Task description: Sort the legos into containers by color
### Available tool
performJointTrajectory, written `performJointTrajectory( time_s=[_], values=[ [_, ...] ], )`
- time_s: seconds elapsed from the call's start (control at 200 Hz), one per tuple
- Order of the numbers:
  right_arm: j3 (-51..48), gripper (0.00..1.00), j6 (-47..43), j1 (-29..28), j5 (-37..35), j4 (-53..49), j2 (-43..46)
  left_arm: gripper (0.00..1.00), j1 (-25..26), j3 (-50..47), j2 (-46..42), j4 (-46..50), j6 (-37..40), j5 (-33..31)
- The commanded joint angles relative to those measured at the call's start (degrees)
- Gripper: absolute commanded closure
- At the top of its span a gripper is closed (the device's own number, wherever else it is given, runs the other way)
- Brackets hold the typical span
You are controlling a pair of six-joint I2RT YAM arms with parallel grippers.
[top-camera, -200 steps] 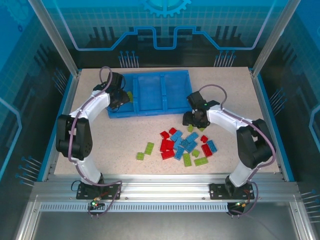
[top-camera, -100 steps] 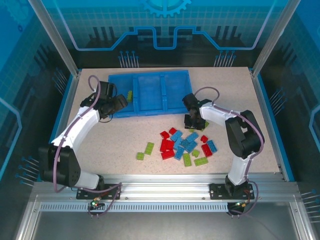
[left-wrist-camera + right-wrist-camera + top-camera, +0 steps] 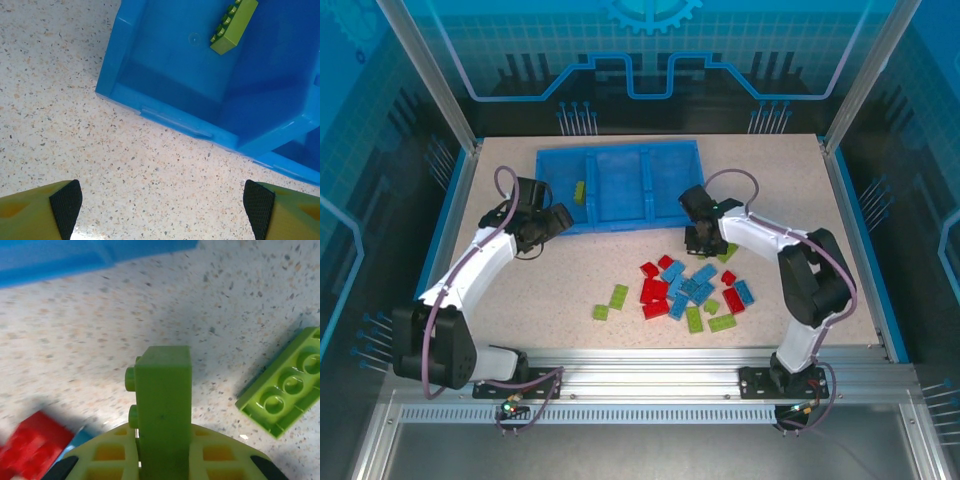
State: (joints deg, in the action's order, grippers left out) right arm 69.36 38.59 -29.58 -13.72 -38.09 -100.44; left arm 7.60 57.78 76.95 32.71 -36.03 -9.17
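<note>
**Gripped and Ready to Sort**

Clamping the right hand (image 3: 703,238) tight on a yellow-green lego (image 3: 162,390) just in front of the tray (image 3: 620,228), above the desk (image 3: 550,290). Gripping it by one end and upright, probably to clear the tray's front wall. Holding the left hand (image 3: 162,202) spread wide and empty off the tray's front-left corner. Reading the tray's left compartment (image 3: 165,65) as the green one, given the single yellow-green brick (image 3: 234,26) lying inside. Leaving red, blue and green legos (image 3: 690,290) heaped in front of the tray, unsorted.

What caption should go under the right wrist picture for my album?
Right tool pinches one green brick over the table, beside a loose green brick.
</note>
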Motion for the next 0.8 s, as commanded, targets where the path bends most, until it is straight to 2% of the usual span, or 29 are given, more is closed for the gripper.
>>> performJointTrajectory(
  time_s=[0.0, 0.095, 0.255, 0.455, 0.795],
  values=[
    [1.71, 0.89, -1.14, -2.01, -0.86, 1.11, 4.65, 0.11, -0.33, -1.45, -1.80, 0.14, -0.65, -0.41],
    [3.48, 0.89, -3.56, -3.62, 2.85, 5.07, 6.85, 0.10, -0.32, -2.00, -2.12, -0.03, -0.88, 0.01],
    [11.68, 0.87, -6.50, -7.16, 15.82, 11.91, 3.67, 0.07, -0.39, -4.30, -3.09, -1.53, -2.99, 0.79],
    [34.90, 0.87, -6.78, -11.96, 22.83, 7.02, -12.88, 0.05, -0.65, -7.42, -5.05, -0.70, -6.31, 0.51],
    [71.85, 0.88, 0.00, -13.53, 28.99, -2.85, -40.67, 0.02, -0.65, -11.75, -9.93, 3.15, -6.79, 0.31]
  ],
)
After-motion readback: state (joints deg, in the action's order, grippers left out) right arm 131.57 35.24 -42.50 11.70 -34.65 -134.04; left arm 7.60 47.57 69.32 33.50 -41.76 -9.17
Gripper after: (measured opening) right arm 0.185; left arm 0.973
